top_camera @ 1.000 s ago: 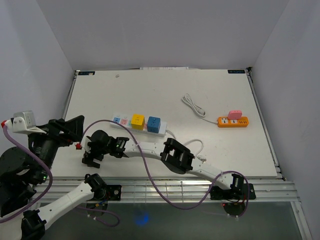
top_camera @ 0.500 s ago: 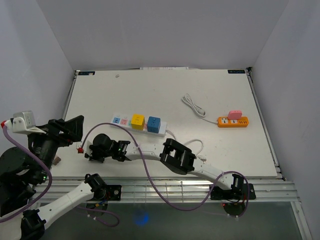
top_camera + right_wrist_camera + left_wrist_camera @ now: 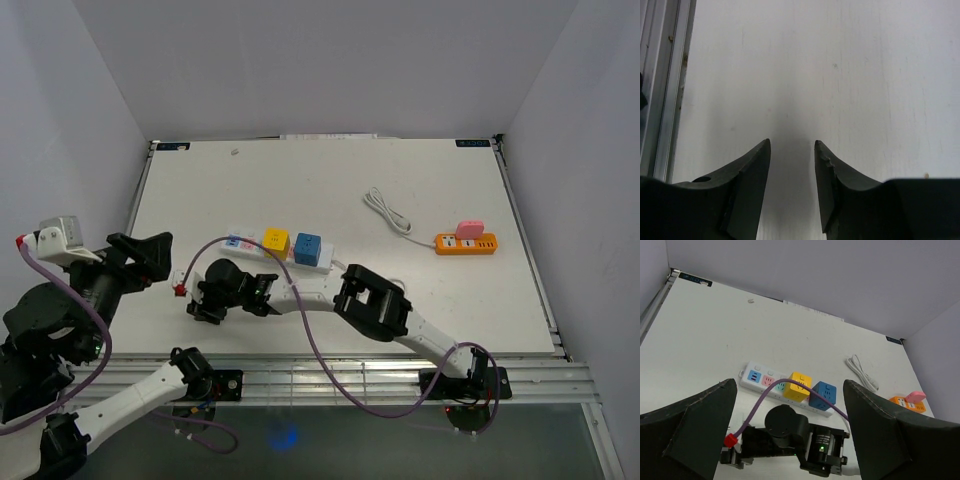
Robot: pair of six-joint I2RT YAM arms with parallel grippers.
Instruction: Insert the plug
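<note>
Overhead, the white power strip (image 3: 243,243) is seen lying left to right across the worktop (image 3: 330,180), with a yellow cube (image 3: 275,241) and a blue cube (image 3: 307,248) seated on it. The right claw (image 3: 198,310) is poised low just short of its left end, and the left claw (image 3: 150,256) is raised farther left. From the left wrist, that claw is shown spread wide and empty, with the strip straight ahead. From the right wrist, a narrow empty gap over bare worktop is shown. No loose plug can be made out.

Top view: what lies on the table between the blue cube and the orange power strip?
A white cord, running to the orange power strip; otherwise bare table, in the top view.
</note>
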